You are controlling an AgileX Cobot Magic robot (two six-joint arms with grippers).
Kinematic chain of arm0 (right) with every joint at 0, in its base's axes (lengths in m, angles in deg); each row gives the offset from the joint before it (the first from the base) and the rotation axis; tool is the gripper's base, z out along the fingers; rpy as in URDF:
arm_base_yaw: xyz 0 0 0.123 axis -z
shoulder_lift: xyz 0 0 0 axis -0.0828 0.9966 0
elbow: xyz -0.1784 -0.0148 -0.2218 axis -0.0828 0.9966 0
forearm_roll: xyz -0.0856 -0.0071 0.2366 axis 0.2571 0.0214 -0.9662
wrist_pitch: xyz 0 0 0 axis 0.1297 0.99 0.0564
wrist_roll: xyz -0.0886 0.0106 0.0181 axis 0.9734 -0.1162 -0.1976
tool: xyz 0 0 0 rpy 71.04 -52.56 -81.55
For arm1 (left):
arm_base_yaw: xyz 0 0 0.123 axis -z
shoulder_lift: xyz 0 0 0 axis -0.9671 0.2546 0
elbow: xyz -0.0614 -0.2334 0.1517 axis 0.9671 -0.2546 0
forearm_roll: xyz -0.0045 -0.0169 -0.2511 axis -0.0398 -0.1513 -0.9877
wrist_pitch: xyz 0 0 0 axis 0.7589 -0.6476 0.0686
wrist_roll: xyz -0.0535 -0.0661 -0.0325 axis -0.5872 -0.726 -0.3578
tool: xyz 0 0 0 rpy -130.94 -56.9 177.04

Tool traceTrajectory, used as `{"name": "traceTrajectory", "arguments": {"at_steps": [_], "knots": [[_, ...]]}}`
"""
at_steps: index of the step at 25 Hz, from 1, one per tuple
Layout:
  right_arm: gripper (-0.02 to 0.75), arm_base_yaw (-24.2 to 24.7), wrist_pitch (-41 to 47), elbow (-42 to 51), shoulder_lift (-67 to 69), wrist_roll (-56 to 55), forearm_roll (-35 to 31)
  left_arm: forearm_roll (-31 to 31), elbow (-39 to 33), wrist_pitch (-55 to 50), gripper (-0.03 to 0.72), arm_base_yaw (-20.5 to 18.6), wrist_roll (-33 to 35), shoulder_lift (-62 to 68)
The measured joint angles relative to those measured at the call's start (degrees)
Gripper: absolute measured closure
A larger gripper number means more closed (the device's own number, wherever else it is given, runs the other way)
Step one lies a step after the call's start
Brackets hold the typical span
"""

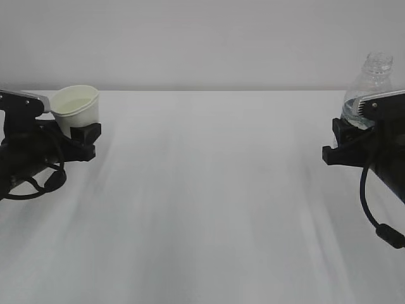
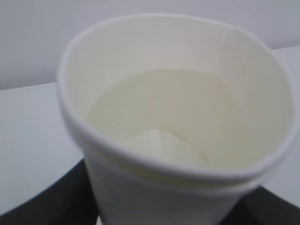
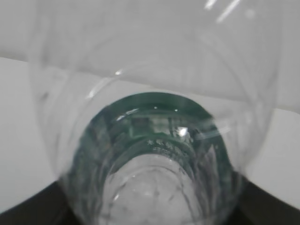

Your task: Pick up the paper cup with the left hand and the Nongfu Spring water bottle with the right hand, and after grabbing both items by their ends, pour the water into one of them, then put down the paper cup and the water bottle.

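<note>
At the far left my left gripper (image 1: 79, 136) is shut on the lower part of the off-white paper cup (image 1: 77, 109), which tilts slightly left above the table. The left wrist view looks into the cup (image 2: 178, 126); pale liquid lies inside, and black fingers (image 2: 42, 197) flank its base. At the far right my right gripper (image 1: 345, 142) is shut on the lower body of the clear Nongfu Spring water bottle (image 1: 370, 82), upright with its open threaded neck on top. The right wrist view looks down through the bottle (image 3: 154, 154), showing the green label band; a little water sits at its bottom.
A white table (image 1: 209, 202) spreads between the two arms, against a plain pale wall. A black cable (image 1: 373, 209) hangs below the right arm, and cable loops (image 1: 38, 180) hang under the left arm.
</note>
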Motion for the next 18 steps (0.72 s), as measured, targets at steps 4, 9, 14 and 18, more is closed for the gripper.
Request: {"name": "traceTrajectory", "arguments": {"at_steps": [4, 9, 14, 18], "knots": [[0.300, 0.0, 0.4, 0.0, 0.0, 0.0, 0.0, -1.0, 0.0, -0.1, 0.239, -0.8, 0.7, 0.0], [0.300, 0.0, 0.5, 0.0, 0.0, 0.0, 0.0, -1.9, 0.0, -0.1, 0.239, -1.9, 1.6, 0.0], [0.300, 0.0, 0.6, 0.0, 0.0, 0.0, 0.0, -2.0, 0.0, -0.1, 0.239, -3.8, 1.7, 0.0], [0.300, 0.0, 0.6, 0.0, 0.0, 0.0, 0.0, -2.1, 0.0, 0.1, 0.239, -5.5, 1.8, 0.4]]}}
